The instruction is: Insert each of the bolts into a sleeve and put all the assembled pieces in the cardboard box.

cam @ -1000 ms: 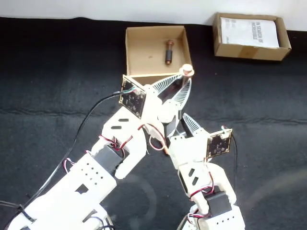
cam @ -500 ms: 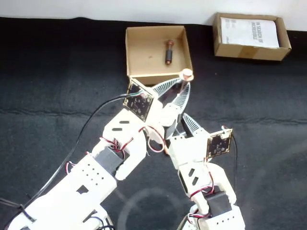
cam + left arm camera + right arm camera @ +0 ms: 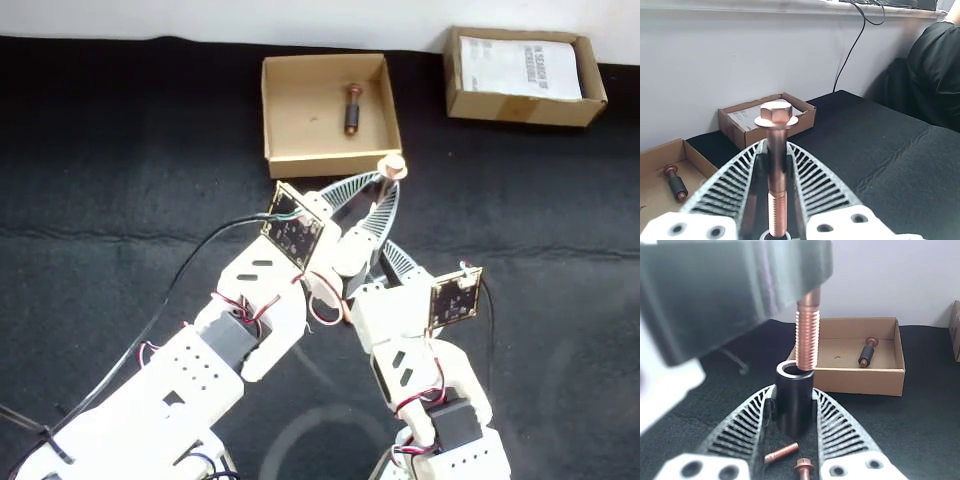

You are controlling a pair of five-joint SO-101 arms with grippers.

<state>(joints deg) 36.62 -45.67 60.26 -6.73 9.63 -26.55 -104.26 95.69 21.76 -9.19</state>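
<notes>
My left gripper (image 3: 776,165) is shut on a copper bolt (image 3: 776,150), held upright with its hex head (image 3: 391,166) on top. My right gripper (image 3: 794,407) is shut on a black sleeve (image 3: 794,399), standing upright. The bolt's threaded tip (image 3: 805,347) is just above the sleeve's open top. In the high view both grippers meet just in front of the open cardboard box (image 3: 300,125), which holds one assembled bolt-and-sleeve piece (image 3: 352,108). Two loose bolts (image 3: 781,452) (image 3: 803,469) lie on the black table under the right gripper.
A second cardboard box (image 3: 522,76) with a white paper inside stands at the back right. The left arm's black body (image 3: 730,285) hangs close above the sleeve. A white wall borders the table's far edge.
The left gripper with the bolt has come down toward the right gripper, holding the bolt upright over the sleeve. The right arm has barely moved.
</notes>
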